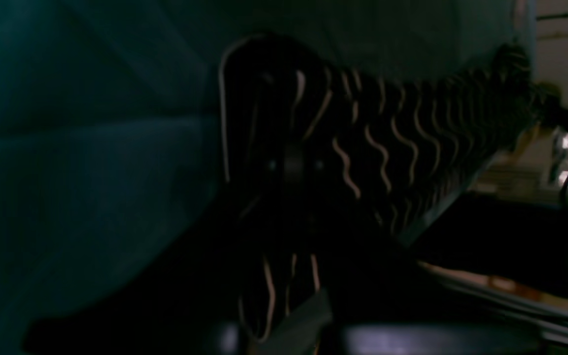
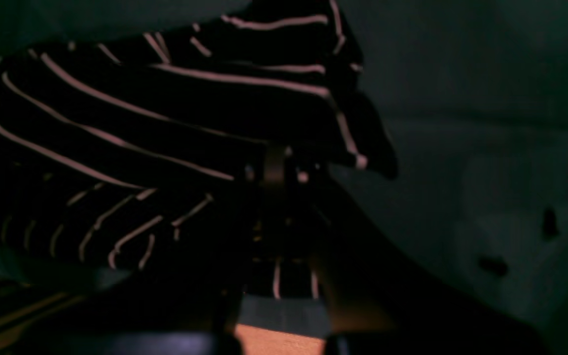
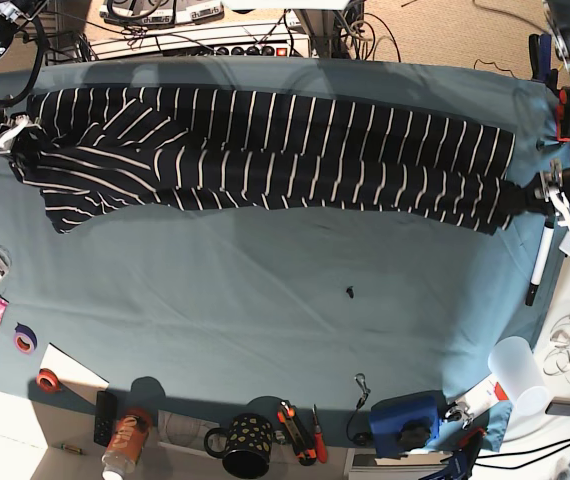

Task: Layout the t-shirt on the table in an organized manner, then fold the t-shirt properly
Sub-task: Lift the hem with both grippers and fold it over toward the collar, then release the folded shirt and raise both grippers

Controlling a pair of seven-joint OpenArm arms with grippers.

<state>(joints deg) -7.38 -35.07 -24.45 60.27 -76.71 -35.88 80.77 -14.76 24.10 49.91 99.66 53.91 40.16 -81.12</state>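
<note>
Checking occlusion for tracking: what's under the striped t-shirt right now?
Only the teal cloth-covered table shows around the dark navy white-striped t-shirt, stretched across the far side. Whatever lies beneath the fabric is covered; nothing pokes out at its edges.

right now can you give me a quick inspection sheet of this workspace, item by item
surface: table draped in teal cloth, small black marks on it
job's things: striped t-shirt stretched in a long band across the far half, bunched at the left end, being folded over lengthwise
clutter: near edge holds a dotted mug, orange can, tape rolls, red-handled tools, blue device; marker pen and plastic cup at one side
end effectors: left end effector shut on the t-shirt's end; right end effector shut on the other end
cables: bundle and power strip behind the table
surroundings: carpeted floor beyond the table
</note>
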